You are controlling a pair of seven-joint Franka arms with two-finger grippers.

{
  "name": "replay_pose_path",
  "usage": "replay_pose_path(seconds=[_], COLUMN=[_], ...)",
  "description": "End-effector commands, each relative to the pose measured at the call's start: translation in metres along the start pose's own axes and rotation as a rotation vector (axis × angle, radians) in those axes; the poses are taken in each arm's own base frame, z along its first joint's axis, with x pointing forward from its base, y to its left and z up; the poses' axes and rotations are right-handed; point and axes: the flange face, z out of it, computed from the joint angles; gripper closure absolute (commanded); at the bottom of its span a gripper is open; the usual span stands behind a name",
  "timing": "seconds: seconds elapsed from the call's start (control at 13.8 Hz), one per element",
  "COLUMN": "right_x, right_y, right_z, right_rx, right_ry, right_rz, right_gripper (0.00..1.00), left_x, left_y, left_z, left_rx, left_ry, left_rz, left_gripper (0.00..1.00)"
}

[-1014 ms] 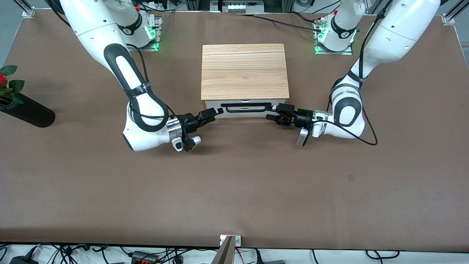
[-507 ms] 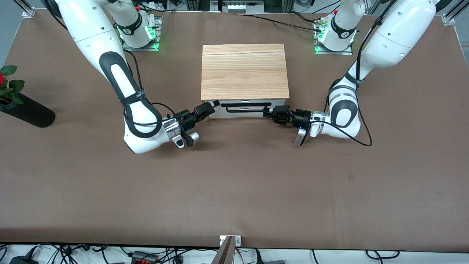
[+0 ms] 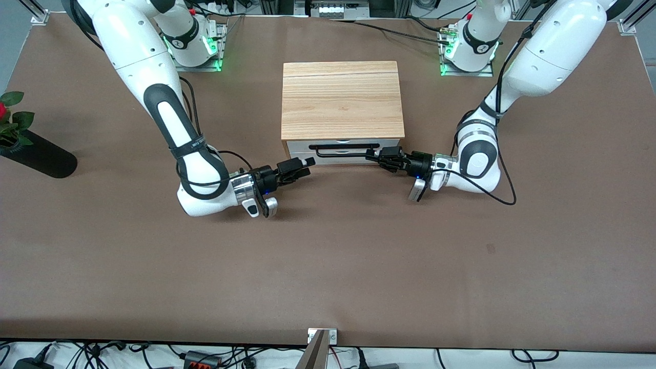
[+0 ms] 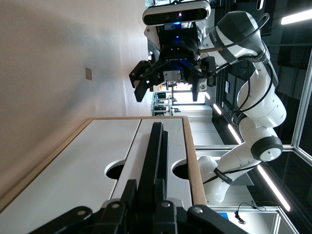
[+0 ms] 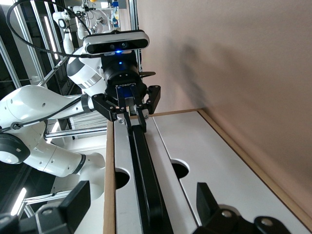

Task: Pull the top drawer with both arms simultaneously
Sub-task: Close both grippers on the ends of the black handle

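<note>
The left tool (image 3: pixel 380 154) pinches one end of the top drawer's (image 3: pixel 342 152) handle (image 3: pixel 341 149). The right tool (image 3: pixel 302 166) gapes wide by the handle's other end, gripping nothing. The drawer sits shut in the cabinet (image 3: pixel 341 99) mid-table (image 3: pixel 328 266).

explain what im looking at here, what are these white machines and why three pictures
Two white robot arms work at a brown table. One picture looks down from a high camera facing them; the other two come from a camera on each arm's wrist. On the table stands a wooden cabinet with white drawer fronts, and a dark vase sits toward the right arm's end. The left gripper is shut on one end of the black handle of the top drawer. The right gripper is open, just off the handle's other end, holding nothing.
</note>
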Motion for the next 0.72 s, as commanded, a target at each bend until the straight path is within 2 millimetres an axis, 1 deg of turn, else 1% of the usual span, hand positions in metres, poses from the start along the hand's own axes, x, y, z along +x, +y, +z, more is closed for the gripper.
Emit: replay_pose_path(seconds=[0.0,0.14,0.22,0.29,0.36,0.51,0.58,0.65], right_x=[0.004,0.004,0.006,0.005,0.004,0.004,0.003,0.003], right_y=[0.0,-0.001,0.002,0.004,0.005,0.004,0.004,0.003], right_z=[0.015,0.02,0.022,0.023,0.024,0.027,0.028,0.033], right_rx=[0.021,0.035,0.047,0.05,0.053,0.052,0.053,0.052], right_ry=[-0.006,0.001,0.01,0.009,0.005,0.0,-0.003,-0.009], right_rz=[-0.022,-0.021,-0.021,-0.036,-0.049,-0.05,-0.05,-0.053], right_gripper=[0.12,0.22,0.25,0.36,0.37,0.48,0.49,0.53], left_x=[-0.005,-0.006,-0.006,-0.007,-0.006,-0.006,-0.006,-0.006], left_y=[-0.001,0.001,0.002,0.002,0.002,0.002,0.002,0.002], left_z=[0.002,0.003,0.001,0.002,0.002,0.003,0.002,0.002], left_rx=[-0.026,-0.048,-0.053,-0.053,-0.053,-0.053,-0.053,-0.055], left_ry=[0.011,0.002,0.002,0.001,0.0,-0.001,0.0,0.0], left_rz=[0.001,-0.015,-0.024,-0.026,-0.026,-0.027,-0.035,-0.041], left_gripper=[0.91,0.97,0.98,0.99,0.99,0.99,0.99,0.99])
